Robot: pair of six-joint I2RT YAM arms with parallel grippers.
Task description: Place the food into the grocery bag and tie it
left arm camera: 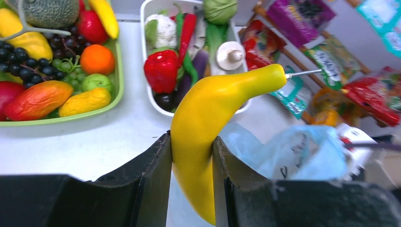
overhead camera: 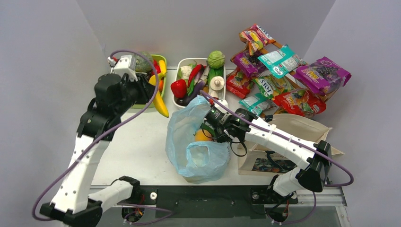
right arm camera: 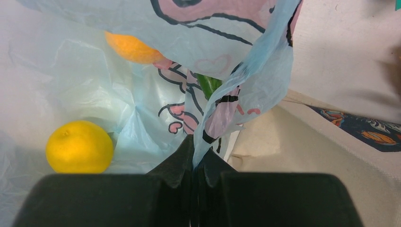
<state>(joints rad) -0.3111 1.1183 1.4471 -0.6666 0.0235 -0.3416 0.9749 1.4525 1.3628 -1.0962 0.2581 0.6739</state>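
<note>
Left claw (left arm camera: 191, 146): I pinch a banana (left arm camera: 213, 101) at its lower half.
Banana: glossy yellow, curved, tip rising beyond my fingers (left arm camera: 142, 175).
Right claw (right arm camera: 196, 158): pressed together on the edge of the bag (right arm camera: 71, 80).
Bag: thin, light blue, pink print, open just ahead of this claw.
Inside: yellow fruit (right arm camera: 79, 146), orange fruit (right arm camera: 132, 48).

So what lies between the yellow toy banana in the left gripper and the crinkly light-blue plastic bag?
Only bare white tabletop in the top view; banana and bag are apart.
</note>
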